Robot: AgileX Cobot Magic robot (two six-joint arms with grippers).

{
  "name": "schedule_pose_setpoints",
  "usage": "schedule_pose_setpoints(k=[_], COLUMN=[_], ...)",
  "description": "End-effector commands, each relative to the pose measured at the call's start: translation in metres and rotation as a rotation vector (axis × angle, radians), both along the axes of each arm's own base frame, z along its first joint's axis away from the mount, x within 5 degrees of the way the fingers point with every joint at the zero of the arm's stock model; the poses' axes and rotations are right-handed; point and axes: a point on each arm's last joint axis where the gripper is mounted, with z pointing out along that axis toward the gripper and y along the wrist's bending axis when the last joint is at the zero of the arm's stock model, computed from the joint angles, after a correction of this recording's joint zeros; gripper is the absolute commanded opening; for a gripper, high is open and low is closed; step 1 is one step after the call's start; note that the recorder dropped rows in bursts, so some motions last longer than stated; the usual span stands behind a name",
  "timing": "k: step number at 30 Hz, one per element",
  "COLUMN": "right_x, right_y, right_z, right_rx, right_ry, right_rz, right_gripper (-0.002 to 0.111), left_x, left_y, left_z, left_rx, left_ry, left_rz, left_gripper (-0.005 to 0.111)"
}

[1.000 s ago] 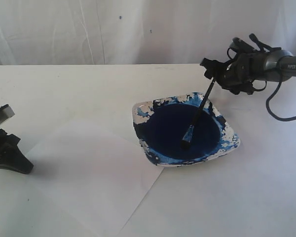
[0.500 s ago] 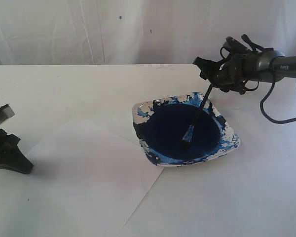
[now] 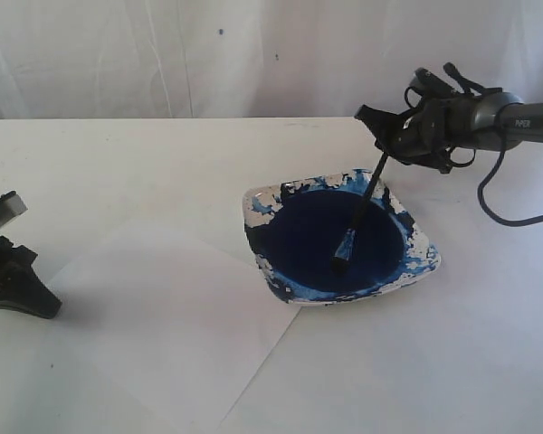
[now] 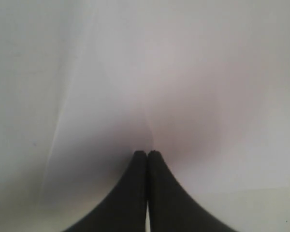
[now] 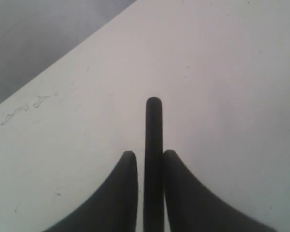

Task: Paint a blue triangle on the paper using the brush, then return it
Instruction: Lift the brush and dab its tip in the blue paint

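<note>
White cloth (image 3: 118,54) hangs behind a white table (image 3: 118,163). The right gripper (image 5: 149,153) has its jaws set narrowly on either side of the top of the brush (image 3: 362,203). Whether they already press the handle, I cannot tell. From there the handle slants down and away from the arm into the dish (image 3: 425,262), with its bristles sitting in the dark blue pool. The brush's long axis thus runs from the jaws toward the dish's middle, so a lift should follow that line. The paper (image 3: 163,307) lies beyond, left of the dish and tucked under its near corner, without paint. The left gripper (image 4: 147,154), jaws pressed together, rests at the paper's far left edge.
</note>
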Motion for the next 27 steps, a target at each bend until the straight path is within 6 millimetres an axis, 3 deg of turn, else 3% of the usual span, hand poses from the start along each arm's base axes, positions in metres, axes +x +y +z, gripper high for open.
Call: schedule_pose_setpoints(k=[1, 11, 17, 22, 25, 27], right_x=[0.001, 0.004, 0.009, 0.004, -0.003, -0.006], right_y=[-0.001, 0.000, 0.001, 0.000, 0.008, 0.022], right_z=[0.002, 0.006, 0.021, 0.073, 0.100, 0.107], right_rx=[0.005, 0.030, 0.143, 0.160, 0.180, 0.201], right_ry=[-0.015, -0.054, -0.153, -0.234, -0.288, -0.336], right_rz=[-0.003, -0.014, -0.068, -0.059, -0.038, -0.010], right_gripper=[0.014, 0.000, 0.000, 0.000, 0.000, 0.000], left_x=[-0.001, -0.001, -0.001, -0.001, -0.001, -0.001], left_y=[0.000, 0.000, 0.000, 0.000, 0.000, 0.000], left_z=[0.000, 0.000, 0.000, 0.000, 0.000, 0.000], left_rx=[0.002, 0.002, 0.002, 0.002, 0.002, 0.002], left_ry=[-0.001, -0.001, -0.001, -0.001, -0.001, -0.001], left_rz=[-0.002, -0.002, -0.002, -0.002, -0.002, -0.002], left_gripper=[0.000, 0.000, 0.000, 0.000, 0.000, 0.000])
